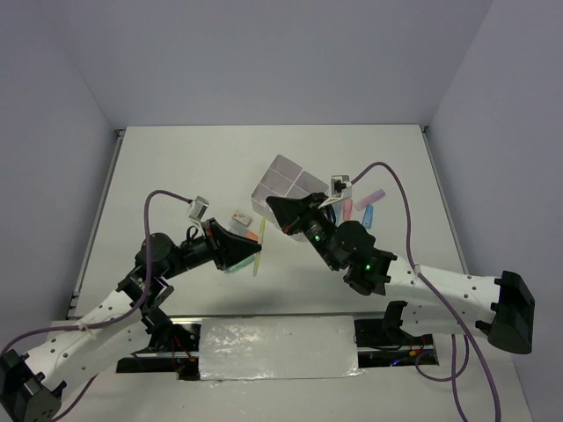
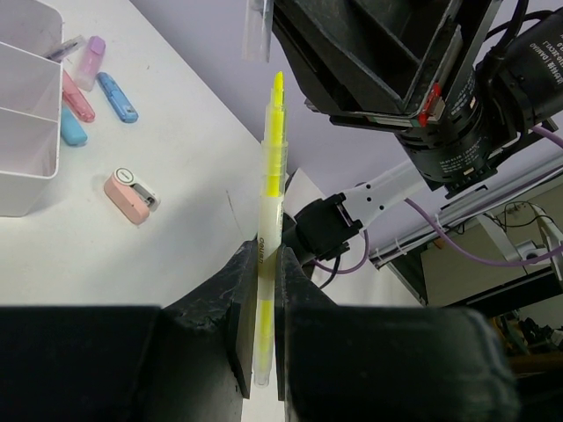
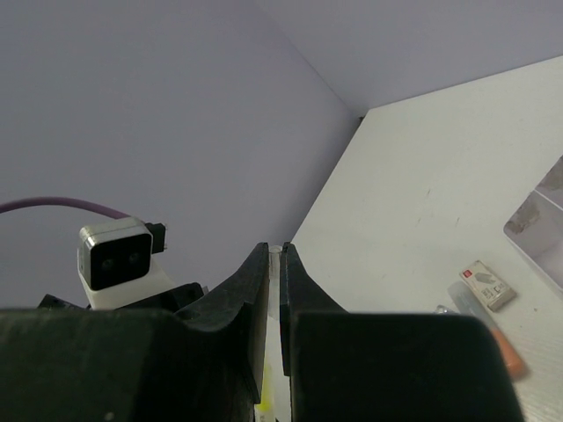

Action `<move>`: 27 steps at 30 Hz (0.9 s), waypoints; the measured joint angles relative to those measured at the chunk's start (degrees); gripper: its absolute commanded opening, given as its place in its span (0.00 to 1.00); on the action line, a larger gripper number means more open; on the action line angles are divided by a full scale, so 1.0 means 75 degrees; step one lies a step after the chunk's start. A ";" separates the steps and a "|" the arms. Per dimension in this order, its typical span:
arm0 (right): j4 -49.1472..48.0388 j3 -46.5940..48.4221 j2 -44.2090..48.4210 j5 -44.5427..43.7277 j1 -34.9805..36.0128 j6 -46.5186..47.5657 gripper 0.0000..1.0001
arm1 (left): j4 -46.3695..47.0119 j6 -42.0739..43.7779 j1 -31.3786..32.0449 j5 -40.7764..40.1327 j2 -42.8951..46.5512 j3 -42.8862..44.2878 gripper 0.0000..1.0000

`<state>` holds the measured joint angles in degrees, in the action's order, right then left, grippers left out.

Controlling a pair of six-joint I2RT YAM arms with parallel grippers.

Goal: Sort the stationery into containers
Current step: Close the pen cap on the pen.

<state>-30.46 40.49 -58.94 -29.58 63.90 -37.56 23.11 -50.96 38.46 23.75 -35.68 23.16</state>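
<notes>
My left gripper [image 2: 262,255] is shut on a thin yellow pen [image 2: 271,193], which stands up between the jaws with its bare yellow tip pointing away. In the top view this gripper [image 1: 256,249] hovers over the table in front of the white six-compartment box [image 1: 287,182]. My right gripper [image 3: 274,253] is shut on a small clear cap [image 3: 274,257]. Seen from the left wrist, the cap [image 2: 257,28] hangs just beyond the pen's tip. From above, the right gripper [image 1: 272,205] sits at the box's near corner.
Pink and blue highlighters [image 1: 369,214] lie right of the box, also in the left wrist view [image 2: 116,97]. A pink stapler [image 2: 130,195] lies near the box wall [image 2: 35,180]. An eraser [image 3: 486,283] and an orange highlighter [image 3: 506,352] lie below the right gripper.
</notes>
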 measured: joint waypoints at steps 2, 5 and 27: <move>0.0003 0.0000 0.0000 0.0038 0.0000 0.0000 0.00 | 0.0000 0.0000 0.0000 0.0000 -0.0032 0.0000 0.00; 0.0000 0.0000 0.0000 0.0105 0.0000 -0.0012 0.00 | 0.0003 0.0000 0.0000 0.0003 -0.0073 0.0000 0.00; -0.0015 -0.0006 -0.0003 0.0437 0.0000 -0.0175 0.00 | -0.0198 0.0085 0.0000 -0.0166 -0.0012 0.0000 0.00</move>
<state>-30.57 40.45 -58.96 -26.30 63.90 -38.87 21.63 -50.33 38.46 22.50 -35.77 23.16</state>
